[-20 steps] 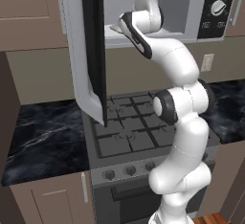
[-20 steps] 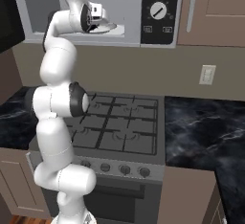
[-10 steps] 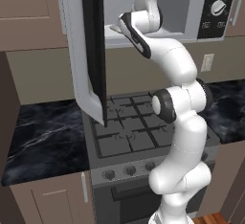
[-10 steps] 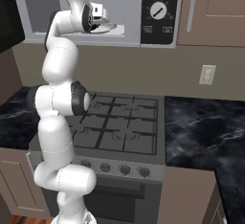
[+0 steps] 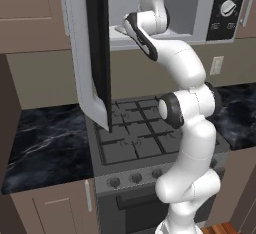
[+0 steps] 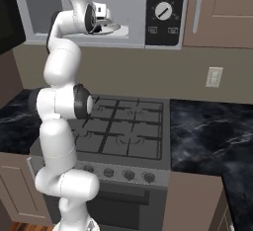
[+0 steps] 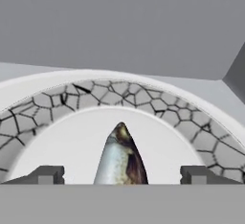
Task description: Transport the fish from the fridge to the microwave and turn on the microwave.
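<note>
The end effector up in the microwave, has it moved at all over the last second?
No. In the right base view the end effector sits at the same spot beside the microwave's control panel, over the round plate.

The white arm rises from its base, bends at a dark elbow joint and reaches high and forward, the wrist turned level. The pincer stands spread wide, its two dark fingertips far apart at either side in the hand view, with nothing clamped between them.
</note>
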Motion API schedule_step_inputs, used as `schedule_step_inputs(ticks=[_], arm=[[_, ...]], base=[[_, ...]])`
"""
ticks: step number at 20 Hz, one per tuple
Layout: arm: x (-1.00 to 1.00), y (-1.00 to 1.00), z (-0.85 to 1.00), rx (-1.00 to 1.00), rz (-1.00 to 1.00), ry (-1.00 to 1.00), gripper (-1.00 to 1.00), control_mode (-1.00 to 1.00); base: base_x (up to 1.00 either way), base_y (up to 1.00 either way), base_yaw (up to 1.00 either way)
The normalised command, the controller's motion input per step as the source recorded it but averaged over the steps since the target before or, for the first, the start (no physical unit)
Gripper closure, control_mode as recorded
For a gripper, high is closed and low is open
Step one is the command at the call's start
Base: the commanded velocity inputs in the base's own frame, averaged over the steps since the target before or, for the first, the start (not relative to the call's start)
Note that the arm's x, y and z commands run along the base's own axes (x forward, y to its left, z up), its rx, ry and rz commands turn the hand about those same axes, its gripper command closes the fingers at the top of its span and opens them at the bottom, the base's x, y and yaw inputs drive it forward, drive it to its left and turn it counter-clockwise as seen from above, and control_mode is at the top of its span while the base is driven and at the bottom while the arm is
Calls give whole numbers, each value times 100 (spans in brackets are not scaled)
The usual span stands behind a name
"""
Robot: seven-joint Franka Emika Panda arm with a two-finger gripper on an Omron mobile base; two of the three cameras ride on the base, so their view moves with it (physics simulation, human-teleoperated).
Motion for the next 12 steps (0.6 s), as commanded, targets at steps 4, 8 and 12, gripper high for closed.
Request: schedule_step_inputs(ticks=[4, 8, 12], arm=[[0, 0, 0, 0, 0, -4, -100, -100], [-1, 0, 0, 0, 0, -17, -100, -100], [-13, 0, 0, 0, 0, -17, -100, -100]], base=[[0, 0, 0], [0, 0, 0], [0, 0, 0]])
